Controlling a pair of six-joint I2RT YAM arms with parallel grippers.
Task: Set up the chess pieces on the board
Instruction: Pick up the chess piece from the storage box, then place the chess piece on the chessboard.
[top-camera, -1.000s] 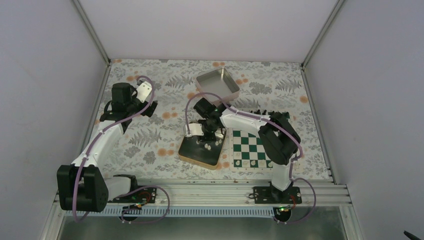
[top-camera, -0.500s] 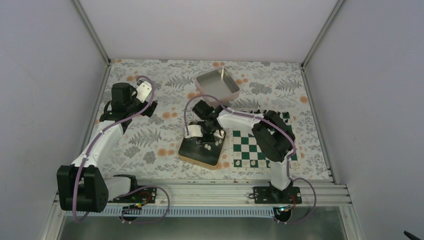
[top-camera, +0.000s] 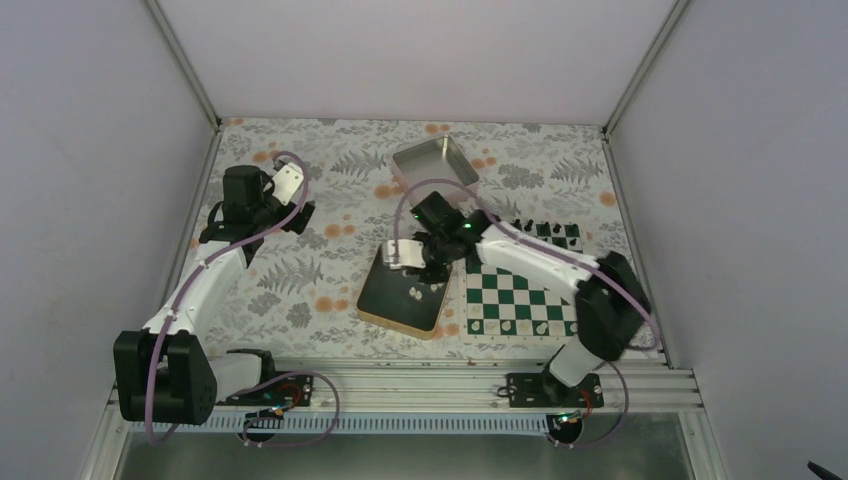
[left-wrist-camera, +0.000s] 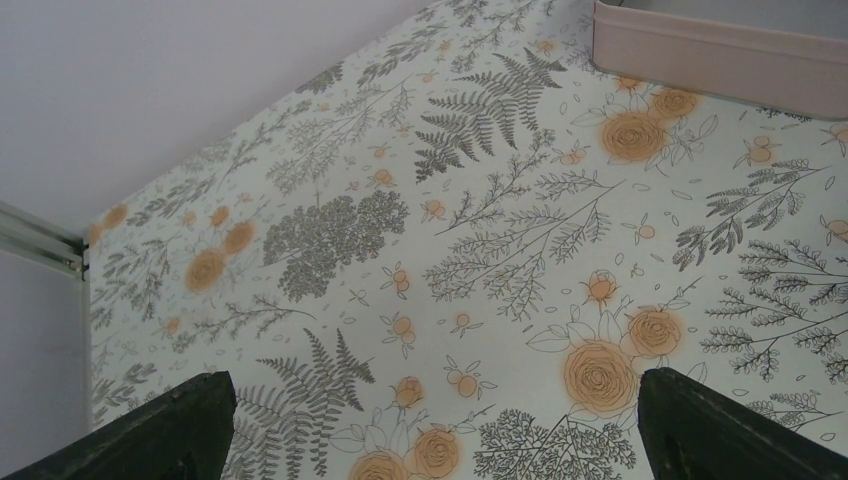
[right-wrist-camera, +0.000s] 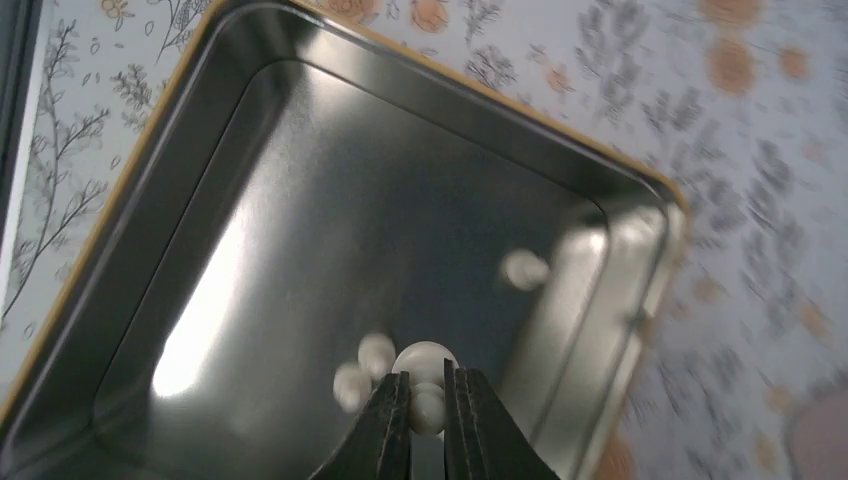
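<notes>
Right gripper (right-wrist-camera: 427, 395) is narrowed onto one white piece (right-wrist-camera: 424, 362), pinched between the fingers over the inside of the dark tin (right-wrist-camera: 120, 210). It has cleared the tin floor. Several more loose white pieces (right-wrist-camera: 377, 350) lie in the tin, including two just beside the held one and one apart toward the right wall.

The board (top-camera: 520, 290) sits just right of the tin. Several white pieces (top-camera: 510, 326) are on its near edge and black pieces (top-camera: 545, 232) line the far edge. They are too small to count or to tell which squares are filled.

Left gripper (left-wrist-camera: 432, 420) is spread wide and holds nothing, over the floral cloth (left-wrist-camera: 330, 230), well away from the board. The silver tin (top-camera: 435, 165) sits at the back.

Judgement: partly done. White side is started, at least four pieces to go: the held one needs carrying across to a free near square, then the rest from the tin.
</notes>
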